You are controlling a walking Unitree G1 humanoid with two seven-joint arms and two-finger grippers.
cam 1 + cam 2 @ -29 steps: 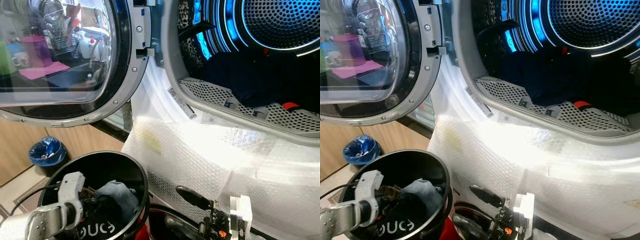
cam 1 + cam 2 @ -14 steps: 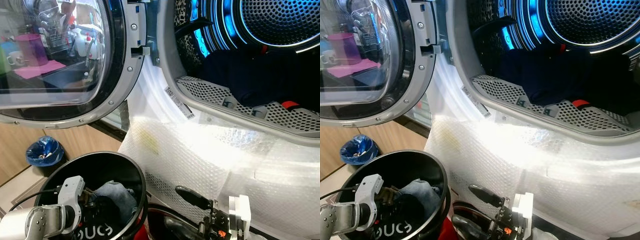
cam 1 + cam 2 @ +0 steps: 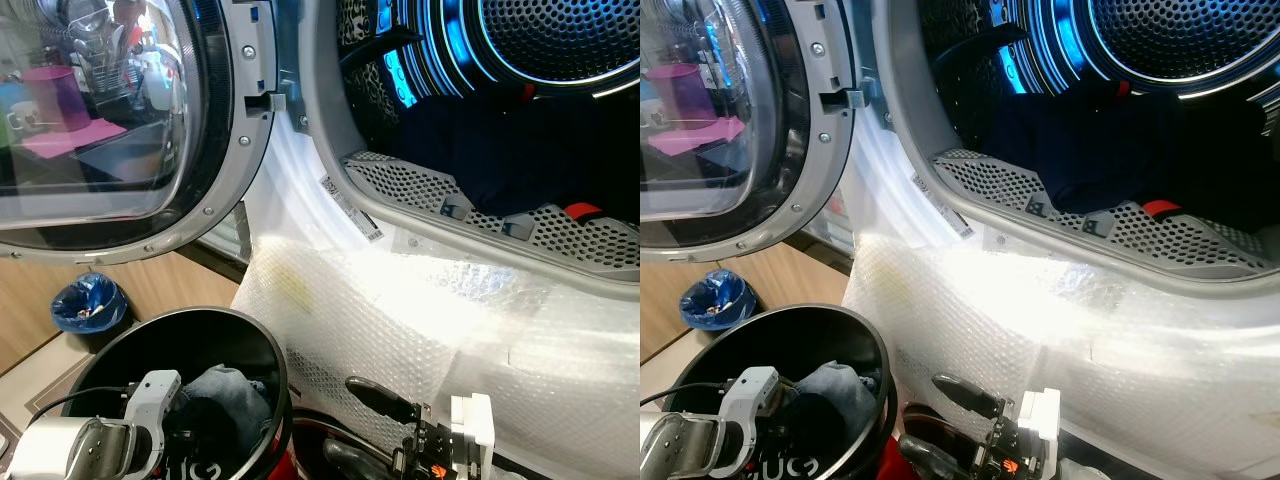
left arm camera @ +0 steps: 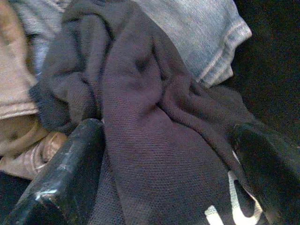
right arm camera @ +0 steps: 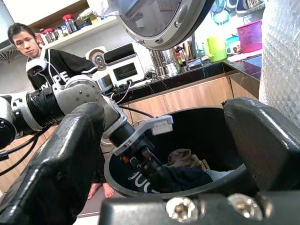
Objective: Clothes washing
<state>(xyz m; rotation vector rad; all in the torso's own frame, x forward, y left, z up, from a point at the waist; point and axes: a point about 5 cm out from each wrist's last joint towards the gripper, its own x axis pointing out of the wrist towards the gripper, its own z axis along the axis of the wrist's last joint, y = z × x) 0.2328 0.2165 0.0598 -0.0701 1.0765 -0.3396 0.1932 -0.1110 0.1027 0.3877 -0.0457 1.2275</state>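
The left gripper [image 4: 164, 154] is sinking deeper into the black bucket [image 3: 262, 345], its 2 fingers spreading wide around the dark grey garment [image 4: 150, 117], nearing a grasp, while the right gripper [image 5: 164, 154] is idling open.

Dark grey knit garment [image 4: 154, 140], pale blue denim [image 4: 197, 33], black bucket [image 3: 262, 350], blue-lit drum [image 3: 540, 40].

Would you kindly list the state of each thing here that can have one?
Washer door: swung open.
Drum: lit blue, dark clothes inside.
Black bucket: upright, holding clothes.
Left gripper: open, fingers either side of a dark grey garment in the bucket.
Right gripper: open, beside the bucket.
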